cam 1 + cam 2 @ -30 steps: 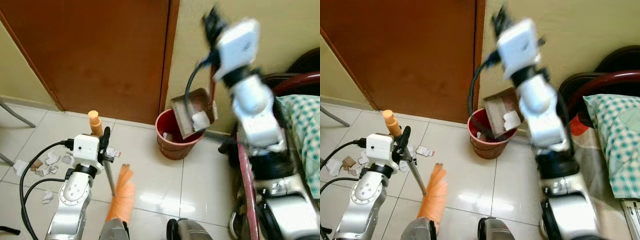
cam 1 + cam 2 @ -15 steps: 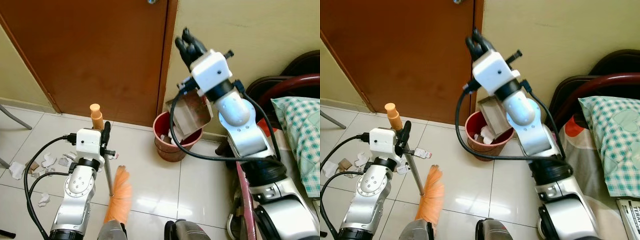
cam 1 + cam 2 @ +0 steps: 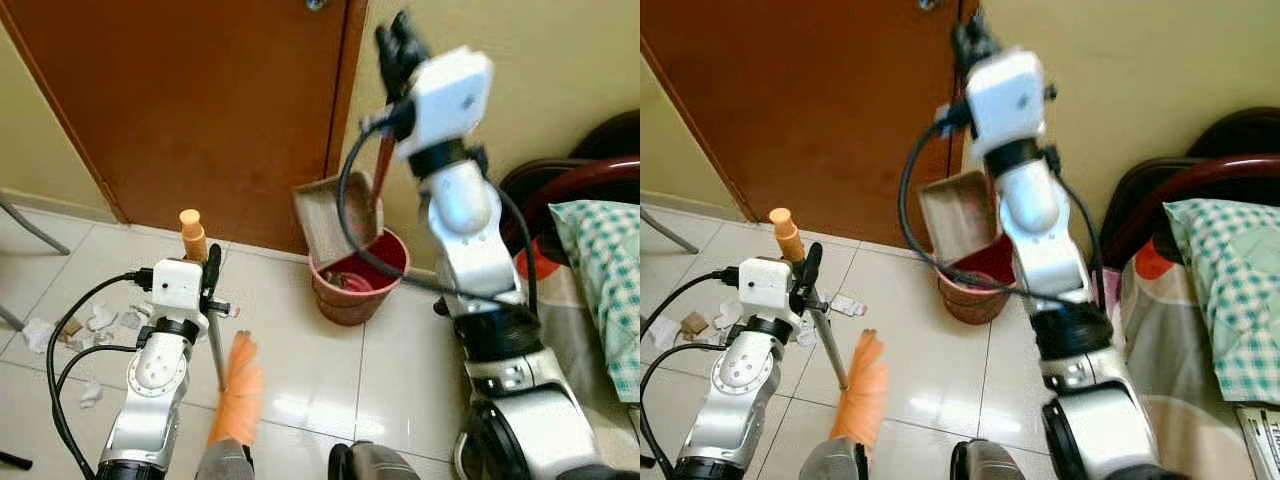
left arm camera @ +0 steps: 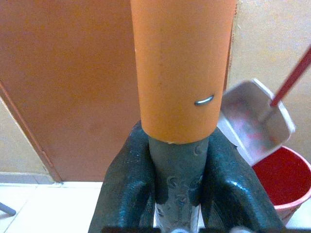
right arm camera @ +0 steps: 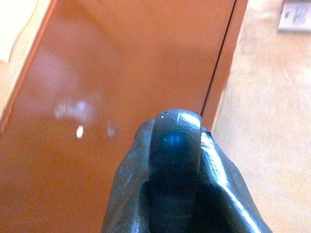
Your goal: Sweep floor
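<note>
The broom (image 3: pixel 213 340) stands nearly upright at the robot's left, its long axis running from the orange grip tip (image 3: pixel 191 232) at the top, down a grey pole, to the orange bristles (image 3: pixel 238 392) on the tiled floor (image 3: pixel 310 370); the bristle end leans slightly toward the robot's right. The left gripper (image 4: pixel 179 190) is clenched on the pole just below the orange grip, a black finger (image 4: pixel 127 189) pressed on each side. The left arm (image 3: pixel 150 395) rises from below with the wrist bent forward, beside the pole.

The dustpan (image 3: pixel 328 212) hangs over the red bin (image 3: pixel 356 285), tilted on edge with its open face toward the robot's left and its lower edge at the bin's rim. Its thin red handle (image 3: pixel 383 172) runs steeply up to the right gripper (image 3: pixel 398 48). The right arm (image 3: pixel 465 230) is stretched high and forward, the gripper in front of the brown door (image 3: pixel 190 100) and its frame. Its black fingers (image 5: pixel 175 170) lie pressed together, clenched on the handle's top.

The bin stands on the floor against the wall (image 3: pixel 540 70), just right of the door. Paper scraps (image 3: pixel 100 325) lie scattered on the tiles left of the left arm.
</note>
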{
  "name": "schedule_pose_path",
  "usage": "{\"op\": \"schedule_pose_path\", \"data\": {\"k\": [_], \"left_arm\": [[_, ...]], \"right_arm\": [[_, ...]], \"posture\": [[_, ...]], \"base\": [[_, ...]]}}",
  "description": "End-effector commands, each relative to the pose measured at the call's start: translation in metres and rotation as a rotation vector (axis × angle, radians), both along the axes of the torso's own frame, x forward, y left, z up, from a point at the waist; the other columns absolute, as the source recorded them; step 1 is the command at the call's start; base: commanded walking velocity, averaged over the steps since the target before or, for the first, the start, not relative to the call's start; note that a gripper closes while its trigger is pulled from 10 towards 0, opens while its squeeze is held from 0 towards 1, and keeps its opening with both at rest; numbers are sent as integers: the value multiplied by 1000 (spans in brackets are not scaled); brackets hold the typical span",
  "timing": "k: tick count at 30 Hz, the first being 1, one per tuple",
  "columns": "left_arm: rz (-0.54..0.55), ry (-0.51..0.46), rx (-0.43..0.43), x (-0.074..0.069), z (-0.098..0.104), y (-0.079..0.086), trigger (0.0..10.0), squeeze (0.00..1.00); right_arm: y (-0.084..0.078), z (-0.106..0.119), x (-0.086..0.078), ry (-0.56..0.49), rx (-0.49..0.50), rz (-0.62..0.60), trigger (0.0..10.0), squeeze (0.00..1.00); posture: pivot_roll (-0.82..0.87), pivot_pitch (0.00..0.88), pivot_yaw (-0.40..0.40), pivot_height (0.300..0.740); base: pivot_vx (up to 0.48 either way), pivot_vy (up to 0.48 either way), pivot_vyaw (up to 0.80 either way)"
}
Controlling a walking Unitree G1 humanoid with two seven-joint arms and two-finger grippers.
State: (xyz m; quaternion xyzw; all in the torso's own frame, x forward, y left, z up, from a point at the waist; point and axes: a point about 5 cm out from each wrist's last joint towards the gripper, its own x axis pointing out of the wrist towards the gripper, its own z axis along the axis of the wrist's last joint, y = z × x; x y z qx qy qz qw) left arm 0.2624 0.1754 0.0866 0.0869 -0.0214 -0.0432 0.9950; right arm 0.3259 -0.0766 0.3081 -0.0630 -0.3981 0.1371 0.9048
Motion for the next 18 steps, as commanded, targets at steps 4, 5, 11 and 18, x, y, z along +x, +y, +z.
{"op": "schedule_pose_path", "data": {"k": [4,5,11,18], "left_arm": [[21,-5,69,-4,1,6,10000,0],[27,-5,70,-5,1,8,10000,0],[38,-14,68,-6,3,9,10000,0],[22,1,64,-11,2,7,10000,0]], "right_arm": [[8,19,-5,15,173,128,10000,0],[10,18,-4,36,192,142,10000,0],[14,12,-1,136,283,190,10000,0],[15,-4,-1,224,300,200,10000,0]], "posture": [[163,39,-74,740],[170,40,-79,740],[131,57,-80,740],[93,84,-62,740]], "base": [[0,0,0],[0,0,0],[0,0,0],[0,0,0]]}}
